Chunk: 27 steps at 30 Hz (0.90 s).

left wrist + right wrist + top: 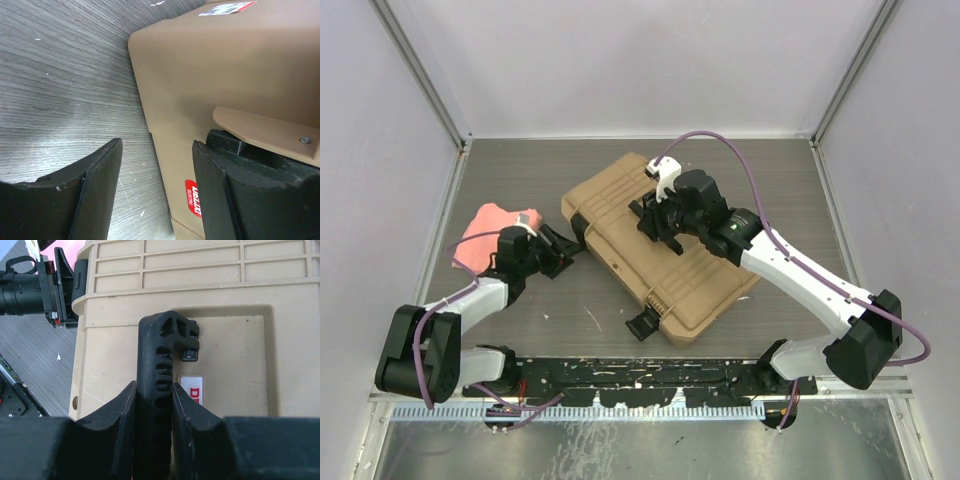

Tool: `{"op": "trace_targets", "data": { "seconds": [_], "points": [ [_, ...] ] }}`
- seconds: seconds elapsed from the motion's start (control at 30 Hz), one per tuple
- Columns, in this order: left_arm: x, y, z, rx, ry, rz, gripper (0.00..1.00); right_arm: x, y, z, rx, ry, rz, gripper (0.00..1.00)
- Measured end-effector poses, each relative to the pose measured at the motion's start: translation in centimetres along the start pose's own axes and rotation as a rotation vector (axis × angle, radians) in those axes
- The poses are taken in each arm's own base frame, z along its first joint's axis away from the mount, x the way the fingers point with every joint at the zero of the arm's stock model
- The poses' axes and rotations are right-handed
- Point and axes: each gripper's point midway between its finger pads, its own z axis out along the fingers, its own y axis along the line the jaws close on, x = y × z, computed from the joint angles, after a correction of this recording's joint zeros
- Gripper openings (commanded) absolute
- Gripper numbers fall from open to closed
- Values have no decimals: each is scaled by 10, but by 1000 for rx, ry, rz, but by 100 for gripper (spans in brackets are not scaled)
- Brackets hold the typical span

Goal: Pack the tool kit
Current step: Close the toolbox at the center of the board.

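From above, the closed tool kit (610, 205) lies mid-frame on the tabletop (520, 180), one latch (640, 325) loose, so latching seems the step. Left wrist view: left gripper (157, 145) parted, empty, beside it. Right wrist view: right gripper (154, 387) clamps its handle (160, 335) — pressing latches shut likely follows.

We are looking down on a grey wood-grain table (520, 170). Pale, plain walls (640, 60) are closing it in on the far side, left and right, with metal posts (421, 70) rising at the far corners. Soft, even light is falling throughout, and a metal ledge (640, 445) is edging the near side.
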Motion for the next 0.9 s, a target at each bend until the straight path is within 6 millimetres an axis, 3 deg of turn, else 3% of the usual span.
{"op": "trace_targets", "data": {
  "seconds": [0.3,0.57,0.9],
  "points": [
    [1,2,0,-11,6,-4,65,0,0,0,-2,0,-1,9],
    [6,4,1,-31,35,22,76,0,0,0,-2,0,0,9],
    [16,7,12,-65,113,48,78,-1,-4,1,25,-4,15,8]
  ]
}}
